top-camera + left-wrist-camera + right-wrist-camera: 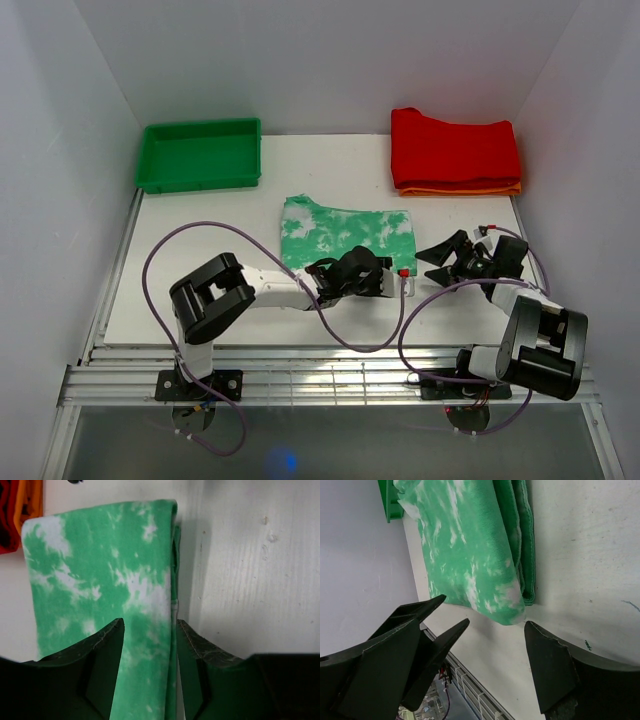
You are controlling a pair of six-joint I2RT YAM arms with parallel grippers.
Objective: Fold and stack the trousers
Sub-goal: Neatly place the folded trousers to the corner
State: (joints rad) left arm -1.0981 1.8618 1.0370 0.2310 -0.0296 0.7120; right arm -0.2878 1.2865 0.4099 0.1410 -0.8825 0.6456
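trousers (345, 232) sit in the middle of the table (330, 165), already folded down to a compact rectangle, long side running left-right, doubled edge toward the arms. left gripper (149, 627) is down at that near edge and points along it: jaws apart, one finger over the cloth, the other off it above bare table, so the fold edge runs between them. cloth there lies flat, not bunched, so I read it as straddling, not pinching, placed to take the edge. right gripper (496, 624) is spread wide with nothing in it, hovering just off the right-hand near corner of the trousers; its wrist view shows the layered corner ahead of the jaws, not touching. both claws on the same near edge, both toward its right end. red folded garment (455, 145) lying on an orange one (462, 188) at the far right looks like the stack target, well apart from the trousers. green bin (200, 155) is far left, out of the way. my read: folding mostly done, what's left is grab and carry to the stack. risk: soft multi-layer cloth, a shallow pinch takes only the top layer and the fold opens on lift
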